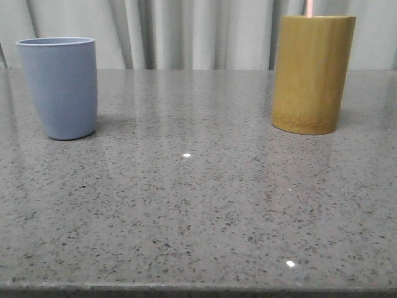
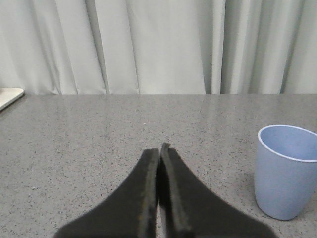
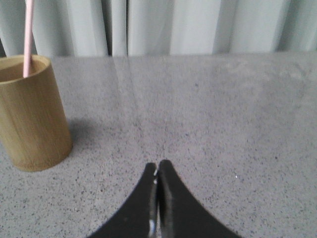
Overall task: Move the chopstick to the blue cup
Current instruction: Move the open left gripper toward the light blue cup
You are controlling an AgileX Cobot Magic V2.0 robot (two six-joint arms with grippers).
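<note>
The blue cup (image 1: 59,87) stands upright at the far left of the table, and looks empty in the left wrist view (image 2: 286,171). A pale pink chopstick (image 1: 308,7) sticks up out of the yellow-brown bamboo cylinder (image 1: 312,73) at the far right; the right wrist view shows the same chopstick (image 3: 28,38) leaning inside the cylinder (image 3: 32,115). My left gripper (image 2: 159,148) is shut and empty, low over the table beside the blue cup. My right gripper (image 3: 158,164) is shut and empty, apart from the cylinder. Neither gripper appears in the front view.
A grey speckled stone tabletop (image 1: 198,205) runs to a near edge at the bottom of the front view. Pale curtains (image 1: 186,31) hang behind it. A white flat object (image 2: 7,96) lies at the table's edge in the left wrist view.
</note>
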